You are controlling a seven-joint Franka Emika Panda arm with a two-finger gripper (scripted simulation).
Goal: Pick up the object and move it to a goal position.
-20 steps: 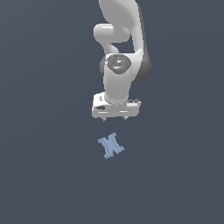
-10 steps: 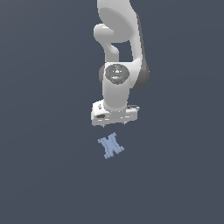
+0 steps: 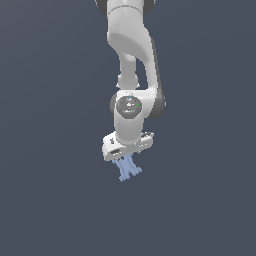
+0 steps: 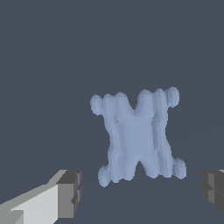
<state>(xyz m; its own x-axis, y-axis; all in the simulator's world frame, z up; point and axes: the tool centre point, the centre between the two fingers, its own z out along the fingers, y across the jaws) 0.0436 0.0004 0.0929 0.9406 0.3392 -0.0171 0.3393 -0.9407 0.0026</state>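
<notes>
The object (image 3: 128,169) is a small flat pale blue piece shaped like a jagged X, lying on the dark grey floor. In the exterior view the white gripper (image 3: 125,152) hangs right over it and hides its upper part. In the wrist view the object (image 4: 138,138) lies between and beyond the two grey fingertips (image 4: 70,193), which stand wide apart on either side of it. The gripper (image 4: 140,192) is open and holds nothing.
The white arm (image 3: 132,60) comes down from the top of the exterior view. Around it there is only the plain dark grey floor (image 3: 50,200).
The gripper has come down toward the object and now covers its upper part in the exterior view. The object has not moved.
</notes>
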